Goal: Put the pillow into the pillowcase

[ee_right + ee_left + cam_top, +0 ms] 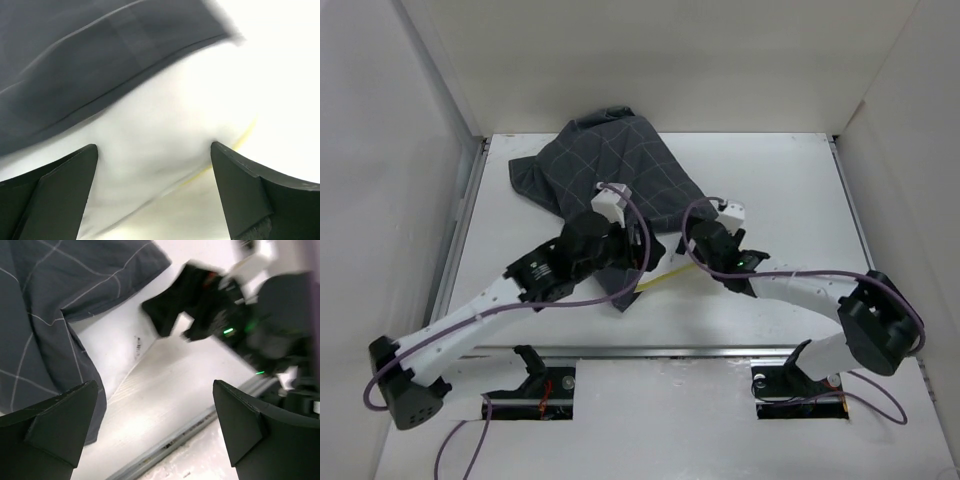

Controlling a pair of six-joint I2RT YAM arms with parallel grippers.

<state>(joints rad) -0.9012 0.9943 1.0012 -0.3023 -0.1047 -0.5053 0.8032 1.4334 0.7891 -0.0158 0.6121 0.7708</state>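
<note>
The dark checked pillowcase (pixel 610 175) lies crumpled at the table's middle back, draped over most of the pillow. Only the pillow's yellow band (pixel 663 276) and a white strip stick out at the near side. My left gripper (pixel 638 252) is open and empty well above the pillowcase's near hem (pixel 45 355), with nothing between its fingers (pixel 65 425). My right gripper (pixel 682 252) faces it from the right, open. In the right wrist view the right gripper (pixel 154 145) has its fingertips (pixel 225 160) in front of the white pillow (pixel 160 125).
White walls enclose the table (pixel 790 190) on the left, back and right. A metal rail (pixel 650 352) runs along the near edge, also seen in the left wrist view (pixel 170 442). The two grippers sit close together; the right one shows in the left wrist view (pixel 215 310).
</note>
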